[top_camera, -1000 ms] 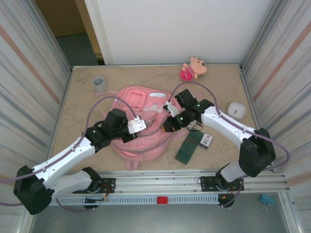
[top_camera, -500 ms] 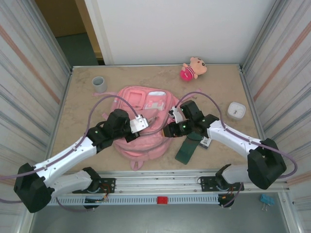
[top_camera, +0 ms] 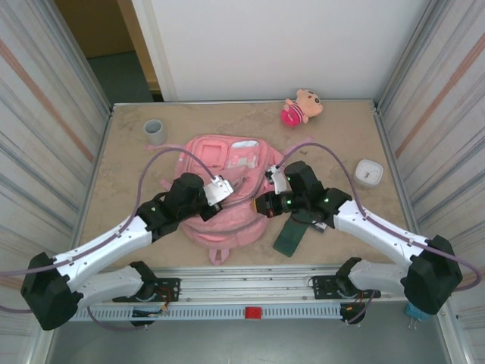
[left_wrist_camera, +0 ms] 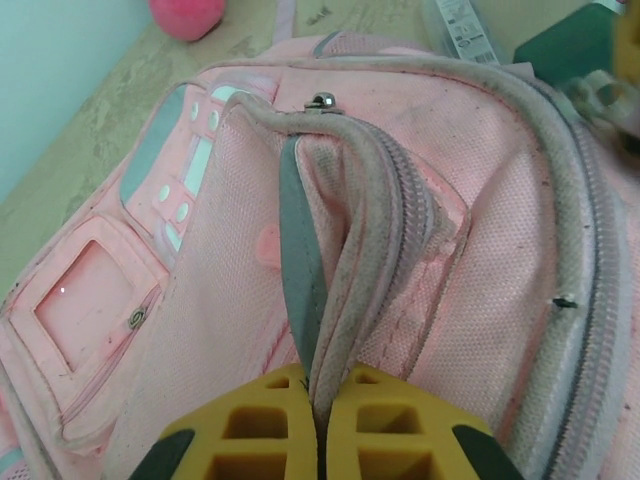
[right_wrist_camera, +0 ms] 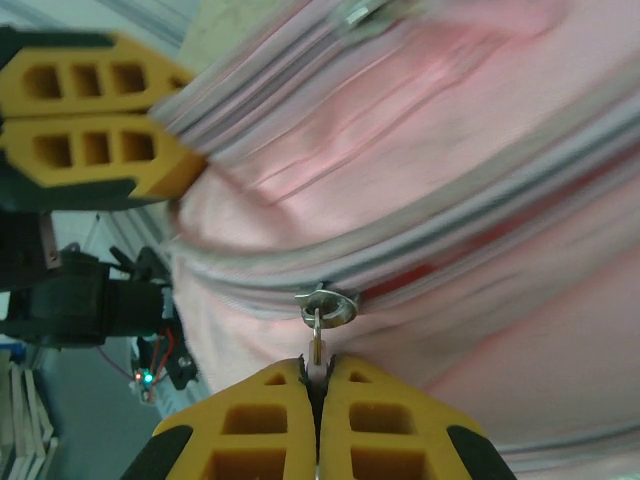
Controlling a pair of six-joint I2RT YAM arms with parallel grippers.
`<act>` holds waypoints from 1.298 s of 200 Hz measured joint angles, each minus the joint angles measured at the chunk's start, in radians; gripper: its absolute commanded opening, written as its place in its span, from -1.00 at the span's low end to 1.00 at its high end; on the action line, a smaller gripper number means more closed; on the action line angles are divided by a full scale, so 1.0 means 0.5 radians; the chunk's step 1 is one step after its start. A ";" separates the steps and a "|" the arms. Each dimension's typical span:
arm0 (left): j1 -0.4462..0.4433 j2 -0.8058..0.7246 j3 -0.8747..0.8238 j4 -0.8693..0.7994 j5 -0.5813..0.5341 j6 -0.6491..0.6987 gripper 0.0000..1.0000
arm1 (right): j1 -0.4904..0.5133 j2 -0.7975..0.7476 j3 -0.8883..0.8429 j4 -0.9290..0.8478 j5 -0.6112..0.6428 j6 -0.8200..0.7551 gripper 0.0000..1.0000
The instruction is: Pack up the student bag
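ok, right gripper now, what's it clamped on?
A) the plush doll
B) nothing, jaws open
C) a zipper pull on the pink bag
C: in the right wrist view the right gripper is shut with its fingertips pinching the small metal zipper pull that hangs from the zipper line of the student bag.

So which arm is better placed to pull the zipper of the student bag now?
Right. The right gripper is shut on the zipper pull; the left gripper pinches a fold of the student bag, bracing it.
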State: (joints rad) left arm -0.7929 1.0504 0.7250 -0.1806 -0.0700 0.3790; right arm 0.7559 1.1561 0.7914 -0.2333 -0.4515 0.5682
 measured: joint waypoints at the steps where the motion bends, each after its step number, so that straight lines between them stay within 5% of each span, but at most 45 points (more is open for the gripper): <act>1: -0.001 0.002 0.000 0.001 -0.001 -0.003 -1.00 | 0.005 0.000 0.000 0.001 0.002 0.002 -1.00; 67: -0.040 0.063 0.000 0.027 -0.057 -0.175 -1.00 | 0.295 0.124 0.022 0.143 0.183 0.224 -1.00; 183: -0.160 -0.236 -0.011 -0.236 -0.122 -1.057 -1.00 | -0.153 0.198 0.201 -0.063 -0.085 -0.047 -1.00; 259: -0.172 0.240 0.278 -0.256 -0.325 -1.518 -1.00 | 0.017 0.249 0.252 -0.157 -0.015 -0.165 -1.00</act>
State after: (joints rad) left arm -0.8791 1.1702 0.8639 -0.3084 -0.2325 -0.3798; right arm 0.7643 1.2808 0.9173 -0.3119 -0.4591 0.4858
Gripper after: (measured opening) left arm 0.066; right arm 0.061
